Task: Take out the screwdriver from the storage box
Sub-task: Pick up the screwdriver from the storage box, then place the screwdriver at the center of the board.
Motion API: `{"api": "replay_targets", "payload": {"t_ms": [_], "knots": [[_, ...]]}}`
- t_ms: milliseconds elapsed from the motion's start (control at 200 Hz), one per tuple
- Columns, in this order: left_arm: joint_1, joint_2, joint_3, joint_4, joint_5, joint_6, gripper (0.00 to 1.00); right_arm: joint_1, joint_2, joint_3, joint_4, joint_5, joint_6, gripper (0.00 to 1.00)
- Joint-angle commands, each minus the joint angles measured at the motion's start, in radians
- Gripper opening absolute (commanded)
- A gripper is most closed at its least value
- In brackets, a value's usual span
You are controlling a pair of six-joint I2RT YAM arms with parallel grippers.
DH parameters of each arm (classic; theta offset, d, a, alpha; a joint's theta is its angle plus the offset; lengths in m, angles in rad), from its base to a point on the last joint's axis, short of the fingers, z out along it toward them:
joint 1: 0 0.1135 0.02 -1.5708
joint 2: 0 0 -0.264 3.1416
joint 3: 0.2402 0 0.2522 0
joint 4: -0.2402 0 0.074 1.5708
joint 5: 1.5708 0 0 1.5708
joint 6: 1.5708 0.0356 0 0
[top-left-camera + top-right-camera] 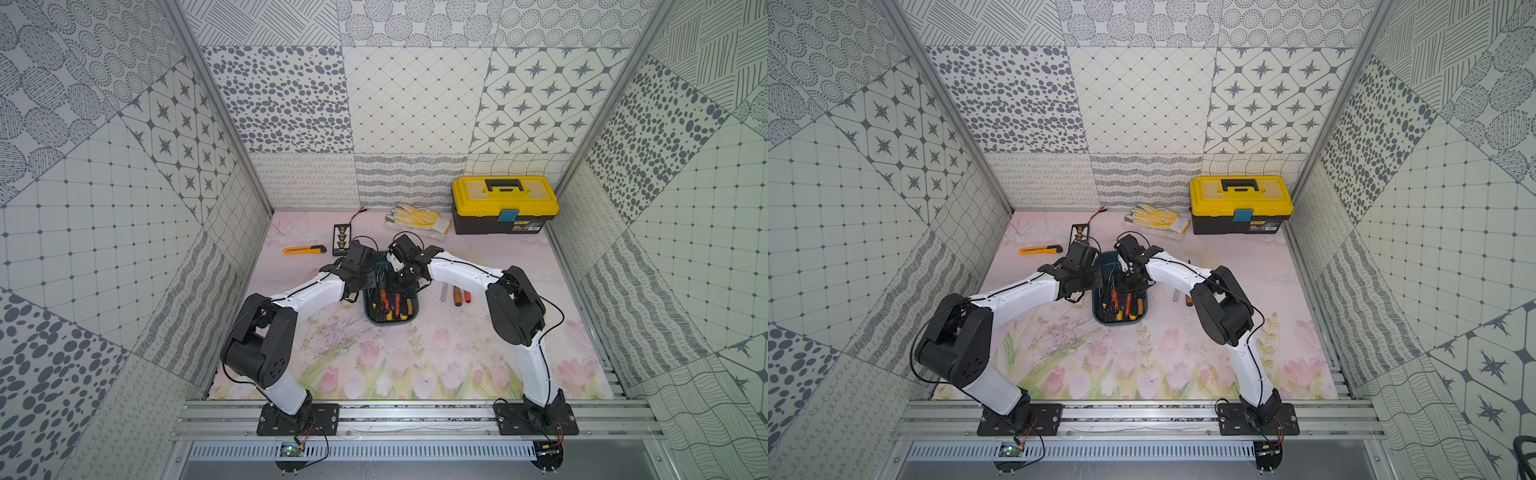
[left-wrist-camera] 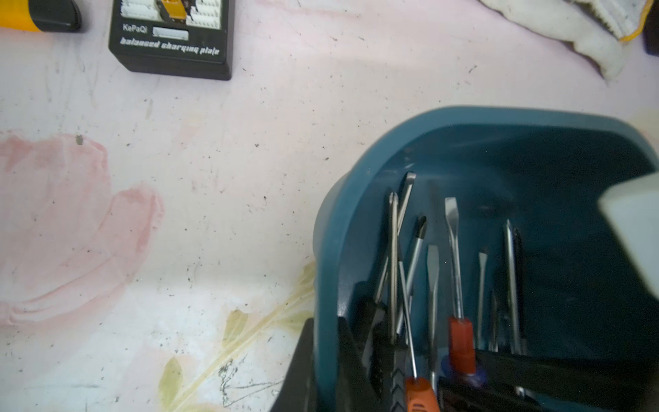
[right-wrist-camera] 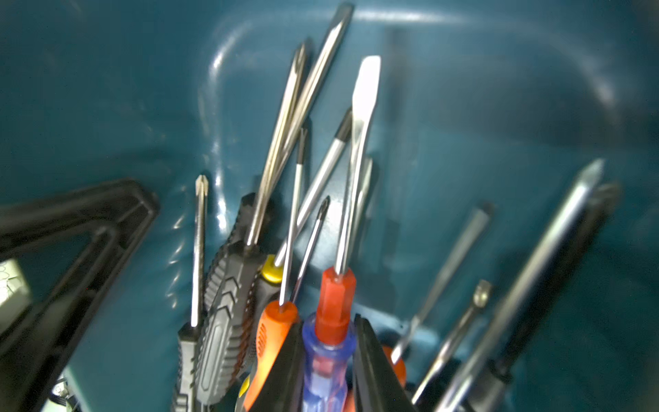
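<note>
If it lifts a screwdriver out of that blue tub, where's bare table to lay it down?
Widest bare patch: the flowered table mat between the shallow teal plastic tub and the front rail. Another lies between the yellow-lidded black toolbox and the right arm. Crowded: inside the tub, and by the three loose screwdrivers beside it.

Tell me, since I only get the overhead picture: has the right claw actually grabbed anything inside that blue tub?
Observer: Yes. The right wrist view shows the right gripper closed on a screwdriver with a clear blue handle and red collar.
Visitor: And the left claw?
Observer: The left wrist view shows the left gripper pinching the wall of the storage box, one finger inside, one outside.
Visitor: What's the black slab behind the arms?
Observer: In the left wrist view its label reads "balanced charging plate".
</note>
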Motion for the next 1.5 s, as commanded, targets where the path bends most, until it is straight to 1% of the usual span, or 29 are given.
{"api": "replay_targets", "payload": {"t_ms": [0, 325, 505, 685, 876, 1001, 1106, 1271, 1496], "knots": [[0.009, -0.003, 0.024, 0.046, -0.077, -0.003, 0.00, -0.004, -0.050, -0.021, 0.012, 0.065, -0.016, 0.00], [0.016, 0.005, 0.023, 0.042, -0.083, -0.004, 0.00, -0.013, -0.105, -0.064, 0.066, 0.077, -0.007, 0.00], [0.029, 0.011, 0.026, 0.030, -0.095, 0.008, 0.00, -0.026, -0.178, -0.098, 0.097, 0.098, -0.020, 0.00], [0.036, 0.018, 0.023, 0.025, -0.102, 0.011, 0.00, -0.065, -0.245, -0.123, 0.108, 0.105, -0.036, 0.00], [0.037, 0.028, 0.017, 0.024, -0.103, 0.005, 0.00, -0.120, -0.283, -0.173, 0.108, 0.111, -0.043, 0.00], [0.040, 0.026, 0.014, 0.019, -0.109, 0.006, 0.00, -0.167, -0.276, -0.207, 0.090, 0.111, -0.021, 0.00], [0.045, 0.025, 0.013, 0.016, -0.109, 0.010, 0.00, -0.190, -0.261, -0.223, 0.059, 0.139, -0.014, 0.00], [0.047, 0.029, 0.015, 0.017, -0.106, 0.011, 0.00, -0.198, -0.239, -0.246, 0.048, 0.161, 0.005, 0.00], [0.046, 0.030, 0.013, 0.017, -0.097, 0.003, 0.00, -0.200, -0.164, -0.232, 0.032, 0.178, 0.031, 0.00]]}}
